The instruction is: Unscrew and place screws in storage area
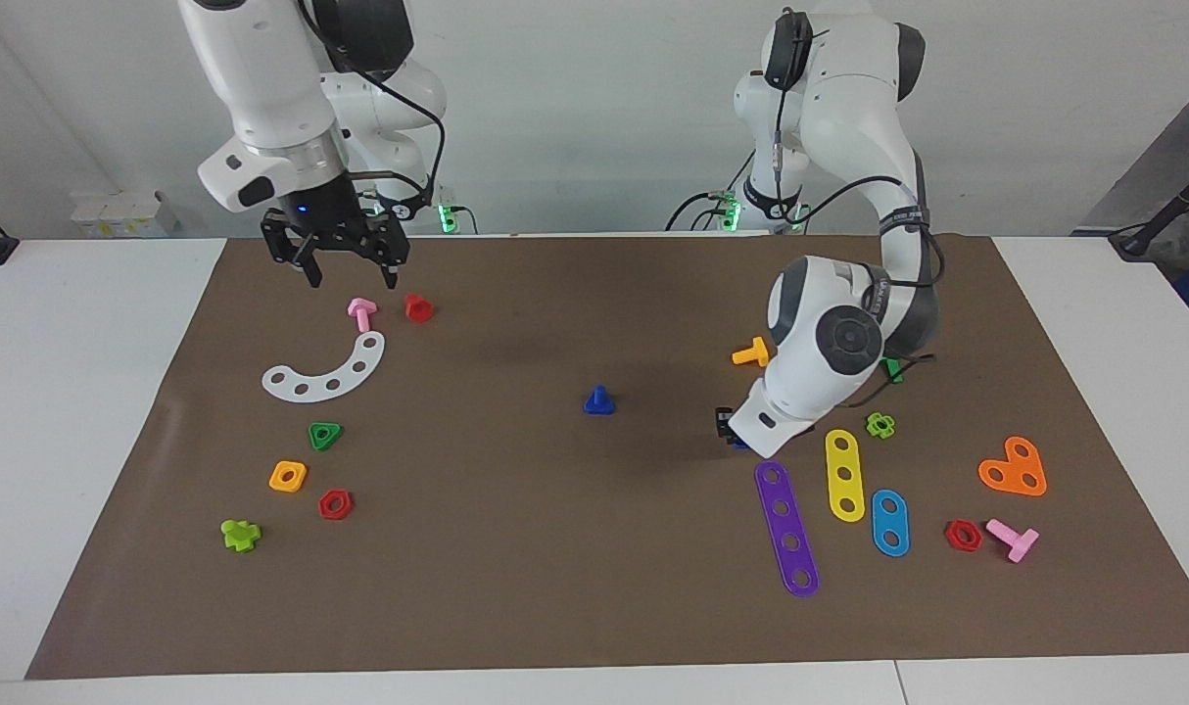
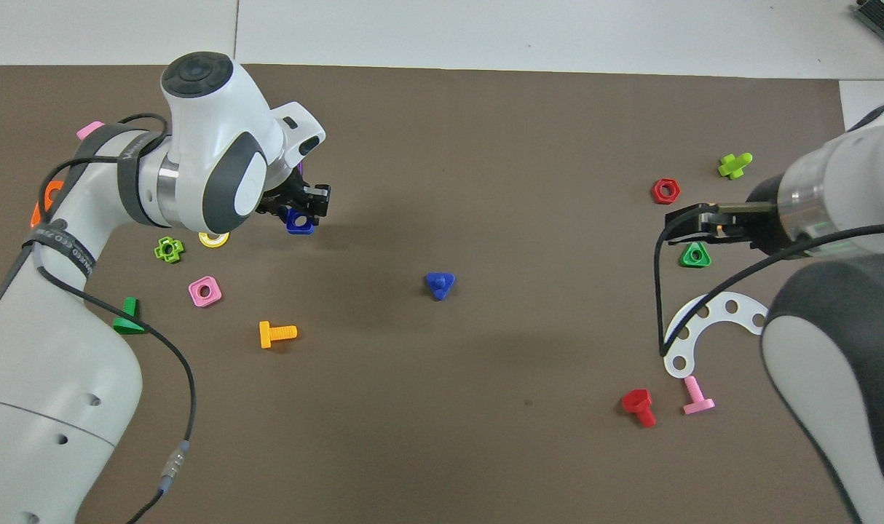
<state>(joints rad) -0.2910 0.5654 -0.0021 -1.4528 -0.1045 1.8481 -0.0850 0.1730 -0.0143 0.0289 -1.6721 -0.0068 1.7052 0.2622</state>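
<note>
One dark-blue screw [image 1: 599, 400] with a triangular head stands alone at the middle of the brown mat, post up; it also shows in the overhead view [image 2: 439, 284]. My left gripper [image 1: 727, 427] is low at the mat toward the left arm's end, right at a blue square nut [image 2: 299, 222] beside the end of the purple strip [image 1: 786, 529]. The left hand hides most of that nut in the facing view. My right gripper [image 1: 352, 276] is open and empty, raised over the mat near the pink bolt [image 1: 361, 313].
At the right arm's end lie a white curved strip [image 1: 325, 373], a red bolt [image 1: 418, 307], and green [image 1: 325, 435], orange [image 1: 288, 476] and red [image 1: 336, 504] nuts. At the left arm's end lie yellow [image 1: 844, 474] and blue [image 1: 889, 522] strips and an orange bolt [image 1: 751, 352].
</note>
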